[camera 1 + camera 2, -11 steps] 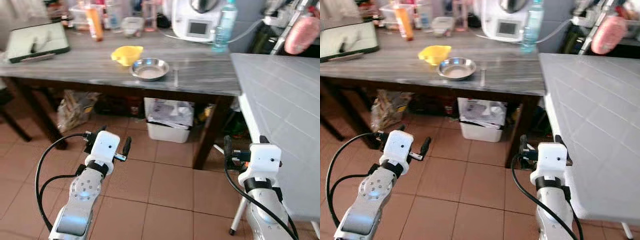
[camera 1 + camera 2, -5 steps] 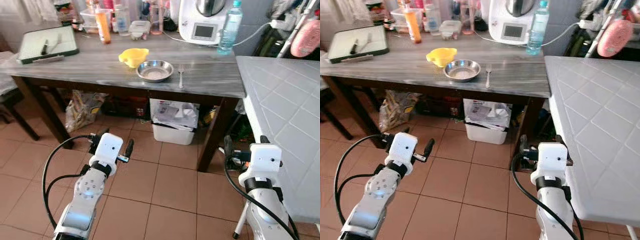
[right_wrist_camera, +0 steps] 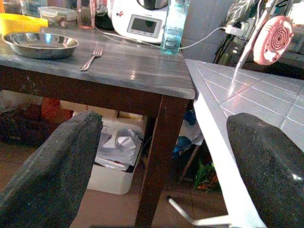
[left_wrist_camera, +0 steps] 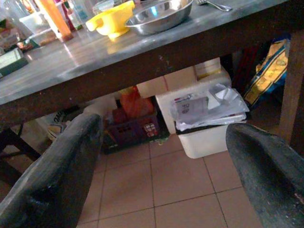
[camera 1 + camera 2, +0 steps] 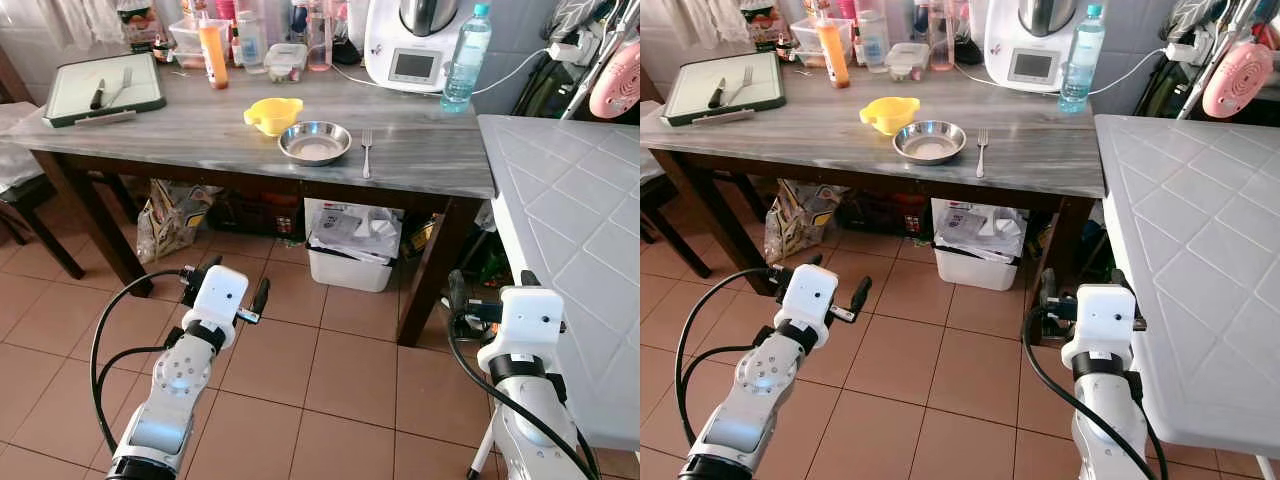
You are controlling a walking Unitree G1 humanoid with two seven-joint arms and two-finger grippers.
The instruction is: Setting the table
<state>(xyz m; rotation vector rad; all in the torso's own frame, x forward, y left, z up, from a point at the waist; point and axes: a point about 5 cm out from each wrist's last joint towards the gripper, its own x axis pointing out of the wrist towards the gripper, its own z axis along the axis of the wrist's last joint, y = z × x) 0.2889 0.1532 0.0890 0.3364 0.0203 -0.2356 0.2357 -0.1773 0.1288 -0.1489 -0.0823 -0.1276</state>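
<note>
From the head cameras, the long grey marble-look wooden table (image 5: 400,150) carries the goods: a round stainless steel bowl (image 5: 314,142) near the front edge, a yellow plastic pouring bowl (image 5: 272,113) touching it on the far-left side, and a slim steel fork (image 5: 366,152) lying just beside the steel bowl toward the table's right end. At the back edge sit a white kitchen machine (image 5: 417,42) and a clear plastic water bottle (image 5: 466,58); a green-rimmed cutting board (image 5: 104,88) lies at the left end. Both arms hang at about table height over the terracotta tile floor (image 5: 340,370), well short of the table, the left gripper (image 5: 228,285) and right gripper (image 5: 486,292) carrying nothing. The left wrist view looks across at the table's front edge, fingers (image 4: 57,171) spread wide, with a white bin (image 4: 209,126) underneath. The right wrist view has fingers (image 3: 52,166) also spread apart, the fork ahead and the white tiled counter (image 3: 247,99) hard by the table's right corner. Biggest risk, I reckon: dipping an arm on the way in could knock the front edge, and the right arm might clip that counter. The fork looks flat and thin, though it's small here, so a pinch could skid it off.
</note>
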